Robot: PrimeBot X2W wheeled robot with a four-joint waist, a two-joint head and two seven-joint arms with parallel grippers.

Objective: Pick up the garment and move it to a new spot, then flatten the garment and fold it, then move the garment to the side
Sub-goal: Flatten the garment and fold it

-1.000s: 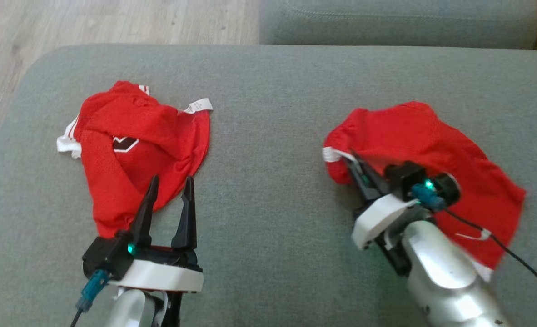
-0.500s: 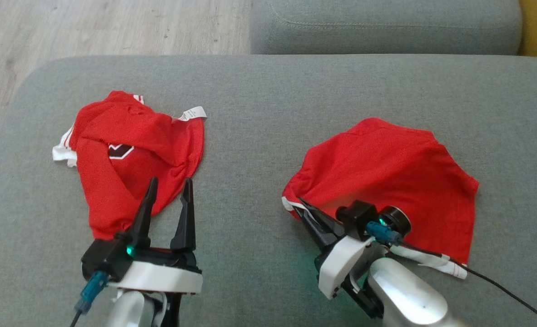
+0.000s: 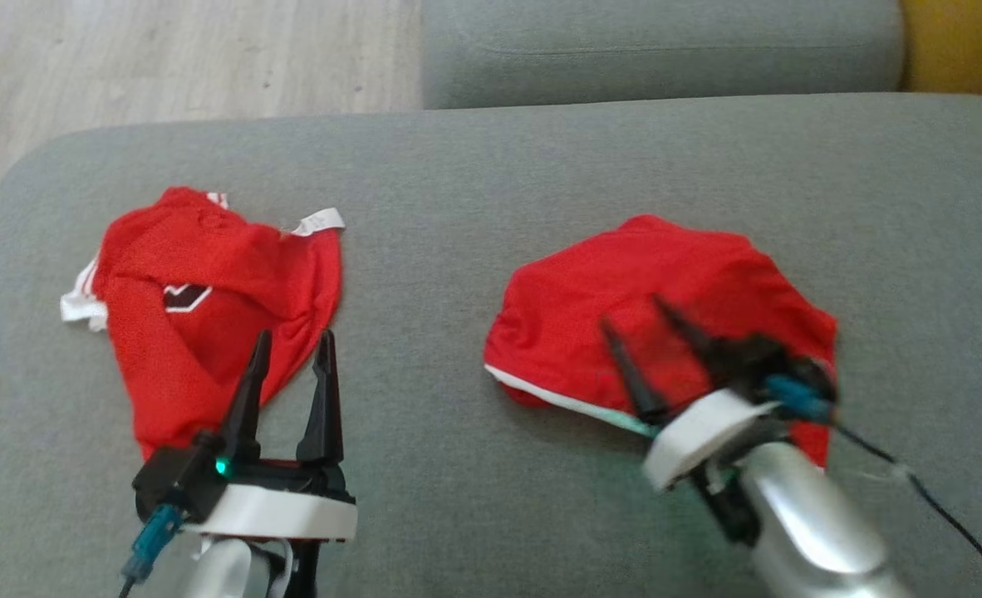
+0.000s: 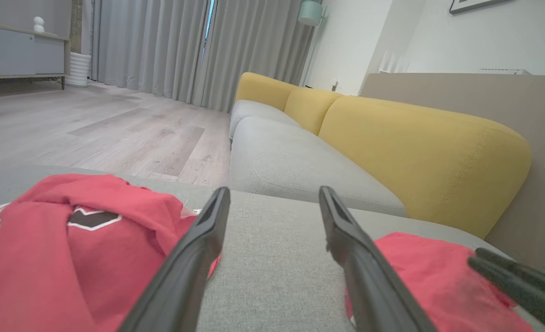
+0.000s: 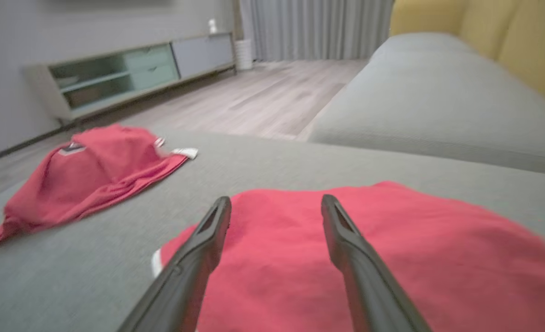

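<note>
A red garment (image 3: 665, 291) with a white hem lies bunched on the right of the grey cushion (image 3: 474, 191). My right gripper (image 3: 632, 314) hovers over its near part, open, with nothing between the fingers; the right wrist view shows the red garment (image 5: 392, 258) spread below the right gripper (image 5: 276, 199). A second red garment (image 3: 208, 291), with a white tag and a dark badge, lies crumpled on the left. My left gripper (image 3: 293, 336) stands open at its near right edge, and the left wrist view shows this gripper (image 4: 273, 191) over bare cushion between both garments.
The cushion's rounded left edge drops to the wood floor (image 3: 167, 58). Another grey seat (image 3: 657, 41) sits beyond, with a yellow backrest (image 4: 420, 152) at the right. A low cabinet (image 5: 129, 74) stands across the room. A black cable (image 3: 931, 498) trails from my right wrist.
My right gripper, shut on the right garment's white-edged hem, dragged it toward the left and near side, then let go and opened above it. The head camera shifted. The left arm stayed put.
</note>
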